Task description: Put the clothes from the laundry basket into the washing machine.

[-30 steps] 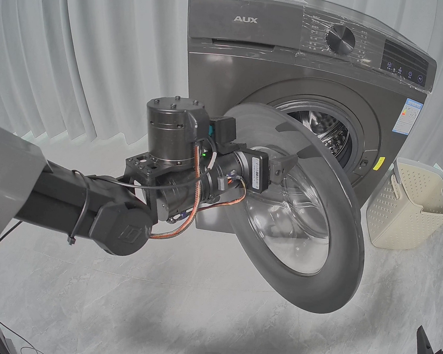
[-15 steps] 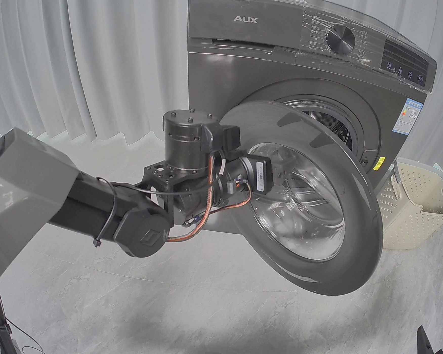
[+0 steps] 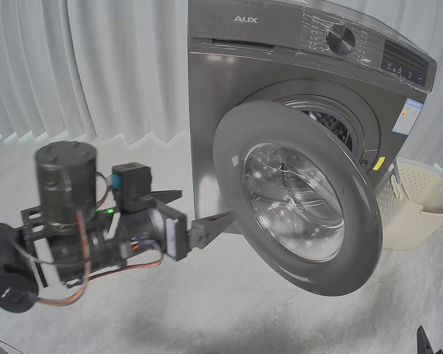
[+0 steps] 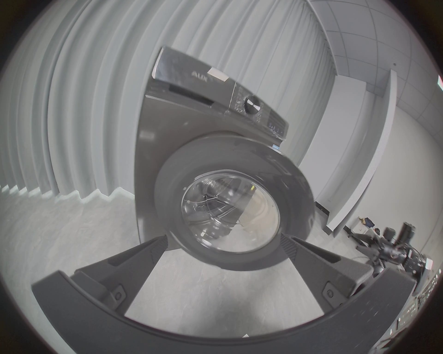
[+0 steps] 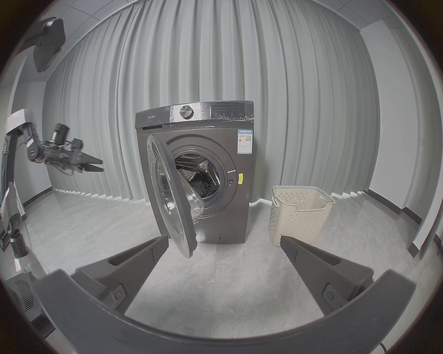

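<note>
White curtains (image 3: 89, 48) are hanging behind the grey washer (image 3: 229, 74), its round door (image 3: 360, 231) is standing half open, and dark clothes (image 5: 201, 185) are lying inside it. The basket (image 3: 411, 210) is sitting on the floor (image 3: 196, 310) just beside the washer. The left claw (image 3: 206, 204) is hanging near the door with fingers apart, and the right claw (image 5: 224, 239) is hovering low, well back, fingers apart too.

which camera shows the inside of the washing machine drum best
The right wrist view: past the open grey round door, the steel drum holds dark clothes. The head view's door covers most of it; the left wrist view faces the door's glass instead.
</note>
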Motion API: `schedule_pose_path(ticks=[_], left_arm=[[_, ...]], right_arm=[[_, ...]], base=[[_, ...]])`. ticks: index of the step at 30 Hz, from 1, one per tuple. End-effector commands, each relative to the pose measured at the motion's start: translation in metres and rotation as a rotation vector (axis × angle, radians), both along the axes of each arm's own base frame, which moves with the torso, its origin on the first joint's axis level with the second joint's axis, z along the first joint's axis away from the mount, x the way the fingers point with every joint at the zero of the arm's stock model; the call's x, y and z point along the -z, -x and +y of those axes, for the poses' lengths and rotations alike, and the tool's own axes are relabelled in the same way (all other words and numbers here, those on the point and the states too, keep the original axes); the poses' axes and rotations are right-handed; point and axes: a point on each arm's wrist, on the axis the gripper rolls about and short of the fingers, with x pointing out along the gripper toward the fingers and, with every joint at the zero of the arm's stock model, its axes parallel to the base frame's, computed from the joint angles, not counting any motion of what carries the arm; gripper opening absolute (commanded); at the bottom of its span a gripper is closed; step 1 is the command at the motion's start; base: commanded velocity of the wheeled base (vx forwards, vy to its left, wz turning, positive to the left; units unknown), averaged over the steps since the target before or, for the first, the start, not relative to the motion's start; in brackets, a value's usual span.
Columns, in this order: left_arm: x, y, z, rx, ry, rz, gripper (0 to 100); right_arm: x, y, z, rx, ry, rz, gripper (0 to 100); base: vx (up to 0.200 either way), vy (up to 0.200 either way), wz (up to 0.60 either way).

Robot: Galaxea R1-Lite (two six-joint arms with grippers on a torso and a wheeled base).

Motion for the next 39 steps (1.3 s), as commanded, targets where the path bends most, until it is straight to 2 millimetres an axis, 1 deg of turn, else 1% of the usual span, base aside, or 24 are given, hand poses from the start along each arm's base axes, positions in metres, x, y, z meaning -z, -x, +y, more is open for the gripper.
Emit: schedule_pose_path(ticks=[1,3,4,6,9,10,11,12,15,16,17,23,25,26,27,31,32,33,34,35,36,37,38,39], left_arm=[[0.01,0.121,0.105,0.006,0.026,-0.159,100],[0.02,0.134,0.118,-0.01,0.015,-0.182,100],[0.027,0.142,0.129,-0.046,0.007,-0.196,100],[0.036,0.154,0.144,-0.117,0.005,-0.213,100],[0.045,0.173,0.161,-0.207,0.015,-0.243,100],[0.046,0.173,0.162,-0.214,0.015,-0.243,100],[0.053,0.184,0.17,-0.295,0.015,-0.261,100],[0.059,0.19,0.173,-0.337,0.013,-0.272,100],[0.074,0.204,0.178,-0.421,-0.001,-0.281,100],[0.075,0.205,0.179,-0.43,0.0,-0.285,100],[0.081,0.212,0.18,-0.472,-0.006,-0.304,100],[0.102,0.231,0.179,-0.637,-0.027,-0.35,100],[0.11,0.232,0.179,-0.664,-0.048,-0.297,100],[0.111,0.231,0.179,-0.664,-0.05,-0.282,100],[0.115,0.232,0.18,-0.665,-0.029,-0.247,100],[0.115,0.232,0.18,-0.686,0.049,-0.212,100],[0.115,0.232,0.18,-0.698,0.051,-0.206,100],[0.115,0.232,0.181,-0.72,0.053,-0.2,100],[0.115,0.232,0.181,-0.742,0.052,-0.201,100],[0.115,0.232,0.182,-0.749,0.052,-0.201,100],[0.116,0.232,0.182,-0.782,0.041,-0.206,100],[0.116,0.232,0.182,-0.797,0.029,-0.21,100],[0.116,0.232,0.182,-0.797,0.029,-0.21,100],[0.117,0.232,0.183,-0.822,-0.018,-0.221,100]], right_arm=[[0.005,0.0,0.0,0.0,0.0,0.0,100],[0.005,0.0,0.0,0.0,0.0,0.0,100],[0.005,0.0,0.0,0.0,0.0,0.001,100],[0.005,0.0,0.0,0.0,0.0,0.0,100],[0.005,0.0,0.0,0.0,0.0,0.0,100],[0.005,0.0,0.0,0.0,0.0,0.001,100],[0.005,0.0,0.0,-0.002,0.002,0.002,100],[0.005,0.0,0.0,0.001,0.002,0.002,100],[0.005,0.0,0.0,0.001,0.0,0.0,100],[0.005,0.0,0.0,0.0,0.0,0.0,100],[0.005,0.0,0.0,0.0,-0.001,0.0,100],[0.005,0.0,0.0,-0.002,-0.003,0.0,100],[0.005,0.0,0.0,-0.003,-0.007,0.001,100],[0.005,0.0,0.0,-0.006,-0.007,0.001,100],[0.005,0.0,0.001,-0.026,-0.004,0.001,100],[0.005,0.0,0.001,-0.043,0.013,-0.003,100],[-0.001,0.001,0.001,-0.053,0.02,-0.036,100],[-0.016,0.005,0.002,-0.068,0.022,-0.111,100],[-0.035,0.012,0.002,-0.075,0.026,-0.194,100],[-0.042,0.015,0.002,-0.076,0.027,-0.224,100],[-0.078,0.026,0.002,-0.09,0.032,-0.304,100],[-0.091,0.026,0.002,-0.096,0.032,-0.298,100],[-0.091,0.026,0.002,-0.096,0.032,-0.298,100],[-0.103,0.02,0.002,-0.135,0.03,-0.248,100]], base=[[0.0,0.0,0.0],[0.0,0.0,0.0],[0.0,0.0,0.0],[0.0,0.0,0.0],[0.0,0.0,0.0],[0.0,0.0,0.0],[0.0,0.0,0.0],[0.0,0.0,0.0],[0.0,0.0,0.0],[0.0,0.0,0.0],[0.0,0.0,0.0],[0.0,0.0,0.0],[0.0,0.0,0.0],[0.0,0.0,0.0],[0.0,0.0,0.0],[0.0,0.0,0.0],[0.0,0.0,0.0],[0.0,0.0,0.0],[0.0,0.0,0.0],[0.0,0.0,0.0],[0.0,0.0,0.0],[0.0,0.0,0.0],[0.0,0.0,0.0],[0.0,0.0,0.0]])
